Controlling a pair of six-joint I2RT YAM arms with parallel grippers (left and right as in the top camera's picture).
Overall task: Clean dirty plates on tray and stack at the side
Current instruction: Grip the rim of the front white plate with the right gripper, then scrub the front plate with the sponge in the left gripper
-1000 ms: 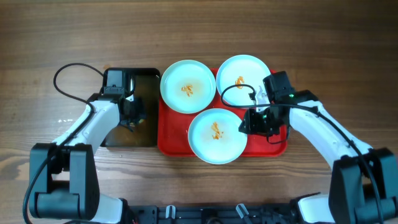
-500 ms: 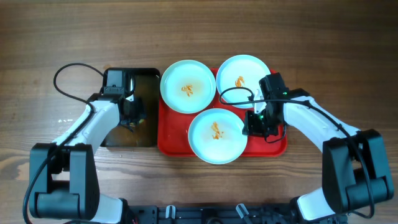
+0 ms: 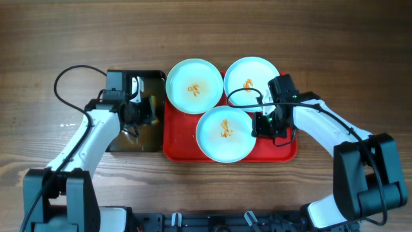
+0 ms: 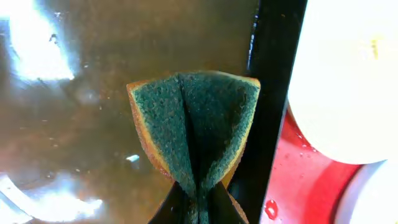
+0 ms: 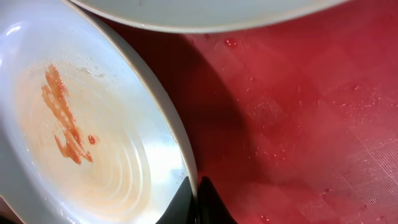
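Note:
Three pale plates with orange smears sit on the red tray (image 3: 283,153): one at back left (image 3: 194,87), one at back right (image 3: 248,74), one in front (image 3: 223,134). My right gripper (image 3: 257,127) is shut on the front plate's right rim; the wrist view shows the rim (image 5: 180,149) pinched between the fingers (image 5: 198,202). My left gripper (image 3: 147,111) is shut on a green-and-yellow sponge (image 4: 196,127), folded between its fingers (image 4: 198,208), above the black tray (image 3: 151,138).
The black tray (image 4: 62,112) holds brownish water. Its right wall (image 4: 273,74) runs beside the red tray (image 4: 298,180). The back-left plate (image 4: 348,81) overhangs the red tray's back edge. Wooden table all around.
My right gripper has closed on the front plate's rim; the plate has shifted a little toward the back. My left arm has moved right with the sponge.

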